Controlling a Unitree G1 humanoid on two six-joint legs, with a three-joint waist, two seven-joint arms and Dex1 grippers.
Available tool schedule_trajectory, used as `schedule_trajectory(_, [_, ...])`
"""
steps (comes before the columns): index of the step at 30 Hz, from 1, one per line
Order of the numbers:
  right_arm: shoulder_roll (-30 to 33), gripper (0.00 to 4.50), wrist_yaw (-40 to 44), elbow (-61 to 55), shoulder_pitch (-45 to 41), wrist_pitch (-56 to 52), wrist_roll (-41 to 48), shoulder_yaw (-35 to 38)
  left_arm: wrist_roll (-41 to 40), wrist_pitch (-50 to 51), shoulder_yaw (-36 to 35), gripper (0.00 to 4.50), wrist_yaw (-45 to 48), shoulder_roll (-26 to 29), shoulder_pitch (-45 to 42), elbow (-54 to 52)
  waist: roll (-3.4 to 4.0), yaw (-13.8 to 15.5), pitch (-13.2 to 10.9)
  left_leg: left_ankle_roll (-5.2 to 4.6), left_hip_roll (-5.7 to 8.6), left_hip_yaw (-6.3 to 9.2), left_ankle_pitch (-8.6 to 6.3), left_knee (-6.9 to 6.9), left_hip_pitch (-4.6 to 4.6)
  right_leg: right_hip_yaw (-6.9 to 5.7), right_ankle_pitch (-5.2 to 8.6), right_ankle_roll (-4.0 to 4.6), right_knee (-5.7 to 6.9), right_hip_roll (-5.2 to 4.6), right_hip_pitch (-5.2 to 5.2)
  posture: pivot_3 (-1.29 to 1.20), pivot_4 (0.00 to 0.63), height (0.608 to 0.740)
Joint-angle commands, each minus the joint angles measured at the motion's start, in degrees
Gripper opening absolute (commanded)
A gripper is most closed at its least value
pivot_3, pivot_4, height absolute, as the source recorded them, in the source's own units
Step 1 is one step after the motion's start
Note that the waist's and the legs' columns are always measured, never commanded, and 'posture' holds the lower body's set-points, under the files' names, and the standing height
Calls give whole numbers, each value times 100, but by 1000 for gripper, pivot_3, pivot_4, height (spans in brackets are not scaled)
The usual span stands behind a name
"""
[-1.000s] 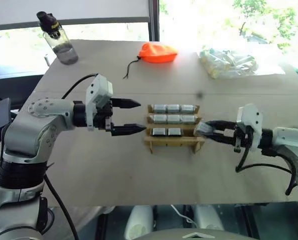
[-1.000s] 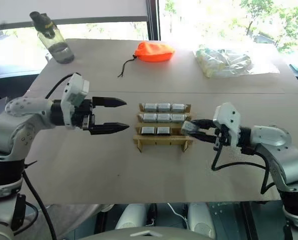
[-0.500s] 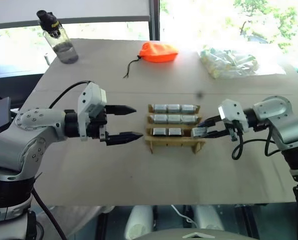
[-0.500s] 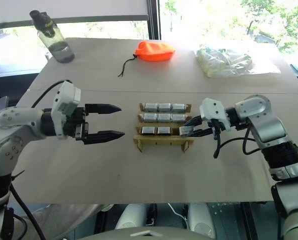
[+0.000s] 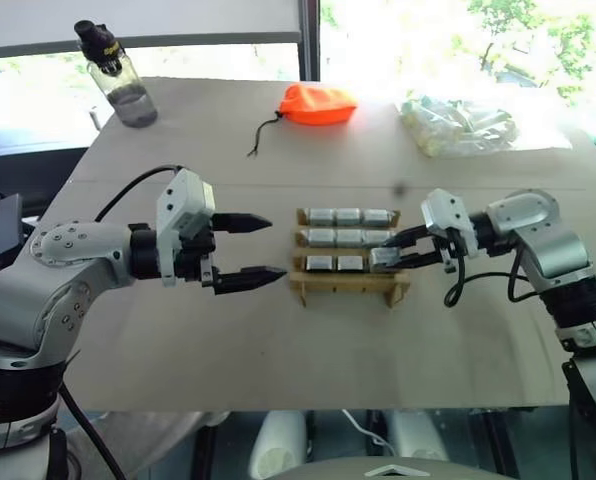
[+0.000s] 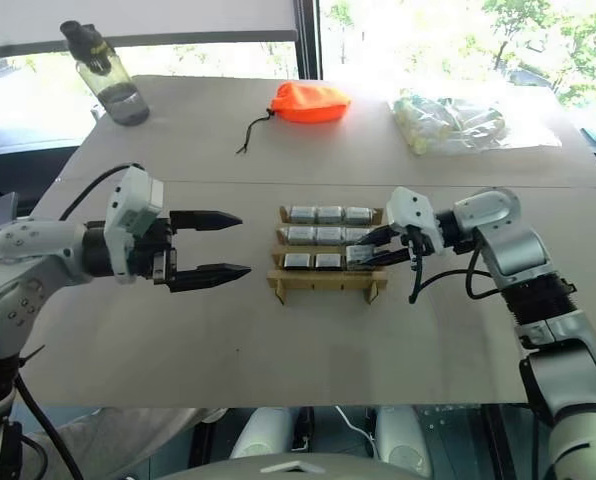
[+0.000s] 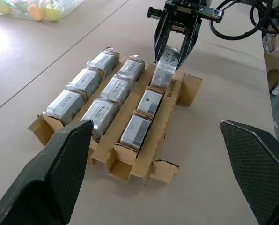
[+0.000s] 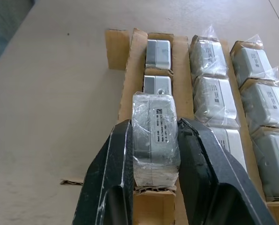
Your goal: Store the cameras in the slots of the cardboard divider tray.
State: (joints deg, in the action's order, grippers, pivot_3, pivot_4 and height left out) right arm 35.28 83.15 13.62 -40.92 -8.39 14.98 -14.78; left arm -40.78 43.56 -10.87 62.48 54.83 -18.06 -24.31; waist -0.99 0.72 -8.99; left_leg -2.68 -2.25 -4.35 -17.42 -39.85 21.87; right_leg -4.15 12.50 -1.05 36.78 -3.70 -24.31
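The cardboard divider tray (image 5: 343,289) lies mid-table. Its two far rows hold three wrapped silver cameras (image 5: 348,216) each, and the third row holds two (image 5: 335,263). My right gripper (image 5: 386,258) reaches in from the right, shut on another wrapped camera (image 8: 154,136). That camera tilts down over the third row's right-end slot, and its lower end is level with the cardboard rim. The left wrist view shows this camera (image 7: 165,72) between the black fingers. My left gripper (image 5: 276,246) hovers open just left of the tray, holding nothing.
At the table's far side stand a water bottle (image 5: 118,88), an orange pouch (image 5: 316,104) with a cord, and a clear bag (image 5: 458,125) of pale items. Bare tabletop lies in front of the tray and on both sides of it.
My right gripper has carried the camera leftward from beside the tray's right end to over the third row's end slot, its wrist turning. The left gripper has barely shifted.
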Motion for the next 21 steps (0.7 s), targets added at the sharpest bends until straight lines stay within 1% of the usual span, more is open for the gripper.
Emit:
schedule_trajectory(1, [-39,776,1,73,-161,164,-92,45,-109,-59,-97,4500,48,95,-86,-120,0,2,0,0,0,1,0,0,0,0,0,0,0,0,0,0,150,740])
schedule_trajectory(12, [-63,776,100,51,-45,-12,-175,-49,-94,-266,-104,4500,416,197,-13,-103,2,4,-1,0,0,2,0,0,2,-5,0,0,-1,0,0,0,150,740])
schedule_trajectory(13, [-66,1813,101,45,-43,-26,-170,-47,-81,-283,-102,4500,436,201,-10,-92,2,3,-1,0,0,2,0,0,2,-5,0,0,-2,-1,0,0,150,740])
schedule_trajectory(14, [-87,2166,68,43,-42,-43,-149,-17,-71,-295,-94,4500,453,202,-16,-75,3,2,-2,1,0,2,0,0,2,-5,0,0,-2,0,0,0,150,740])
schedule_trajectory(18, [-122,3940,-21,-10,-37,-112,-76,82,-49,-326,-67,4500,491,201,-34,-41,3,-5,-2,1,0,2,0,0,1,-5,0,0,-1,0,0,0,150,740])
schedule_trajectory(19, [-134,4452,-63,-14,-33,-87,-73,114,-49,-328,-61,4500,494,198,-40,-38,3,-5,-2,1,0,2,0,0,1,-5,0,0,0,0,0,0,150,740])
schedule_trajectory(21, [-71,4482,-109,-216,43,-223,74,259,-24,-336,-48,4500,483,197,-47,-17,5,-1,-3,1,0,3,0,0,1,-6,0,0,0,0,0,0,150,740])
